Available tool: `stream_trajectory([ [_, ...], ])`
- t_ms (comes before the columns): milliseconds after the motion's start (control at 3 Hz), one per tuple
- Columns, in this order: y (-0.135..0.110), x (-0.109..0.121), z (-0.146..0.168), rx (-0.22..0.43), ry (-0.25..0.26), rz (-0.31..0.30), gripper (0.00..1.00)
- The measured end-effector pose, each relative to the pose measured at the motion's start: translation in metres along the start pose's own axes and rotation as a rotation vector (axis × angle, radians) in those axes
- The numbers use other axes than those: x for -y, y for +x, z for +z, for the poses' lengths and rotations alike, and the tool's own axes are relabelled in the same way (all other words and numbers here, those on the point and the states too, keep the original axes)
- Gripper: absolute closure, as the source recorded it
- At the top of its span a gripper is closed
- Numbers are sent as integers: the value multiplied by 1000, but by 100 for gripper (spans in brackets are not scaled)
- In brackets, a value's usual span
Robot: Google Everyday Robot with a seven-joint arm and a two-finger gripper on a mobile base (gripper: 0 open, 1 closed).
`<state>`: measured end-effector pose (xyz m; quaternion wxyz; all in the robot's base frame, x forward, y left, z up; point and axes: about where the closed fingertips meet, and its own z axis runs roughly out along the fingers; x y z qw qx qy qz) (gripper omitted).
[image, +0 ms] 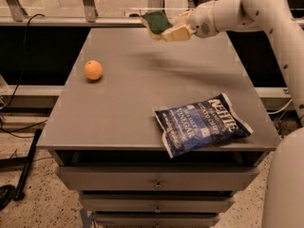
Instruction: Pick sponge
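Observation:
The sponge (156, 21) is a small block with a dark green top over pale yellow foam. My gripper (164, 28) is shut on it and holds it in the air above the far edge of the grey table (128, 103). The white arm (247, 8) reaches in from the upper right. The sponge's lower side is partly hidden by the cream fingers (176, 32).
An orange (93, 70) lies on the table's left side. A blue chip bag (202, 125) lies at the front right corner. Drawers (156, 179) sit under the table top. A rail (71, 20) runs behind the table. Cables (19, 122) hang at the left.

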<state>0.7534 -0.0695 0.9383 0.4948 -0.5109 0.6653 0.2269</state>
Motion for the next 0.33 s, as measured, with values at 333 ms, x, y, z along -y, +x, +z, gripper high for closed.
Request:
stream_trajectory([
  [333, 3, -7, -2, -5, -25, -32, 100],
])
